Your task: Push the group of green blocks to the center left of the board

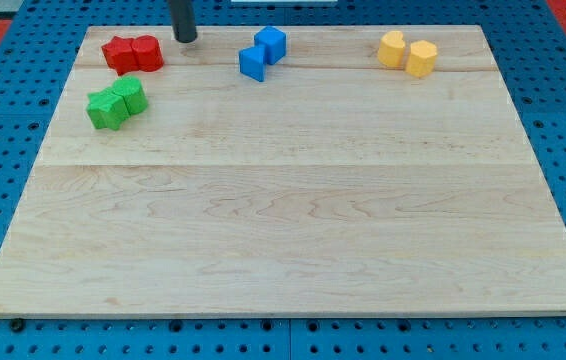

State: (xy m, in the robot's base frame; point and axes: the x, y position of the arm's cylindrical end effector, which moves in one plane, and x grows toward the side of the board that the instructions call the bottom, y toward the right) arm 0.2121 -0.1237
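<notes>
table (293,230) wooden | green blocks (116,103) near left edge | red blocks (132,53) far-left corner | blue blocks (263,53) far edge | yellow blocks (408,52) far-right corner

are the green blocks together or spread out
Together: the two green blocks sit touching near the board's upper left; my tip is apart, beside the red blocks.

A straight, dark grey-black cylindrical rod, smooth and unmarked, ending in my tip (185,39), blunt and round.

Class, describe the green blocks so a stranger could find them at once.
Start at the wooden board and go to its upper left. Two green blocks sit touching there, just below the red blocks and down-left of my tip. They are the only green pieces.
</notes>
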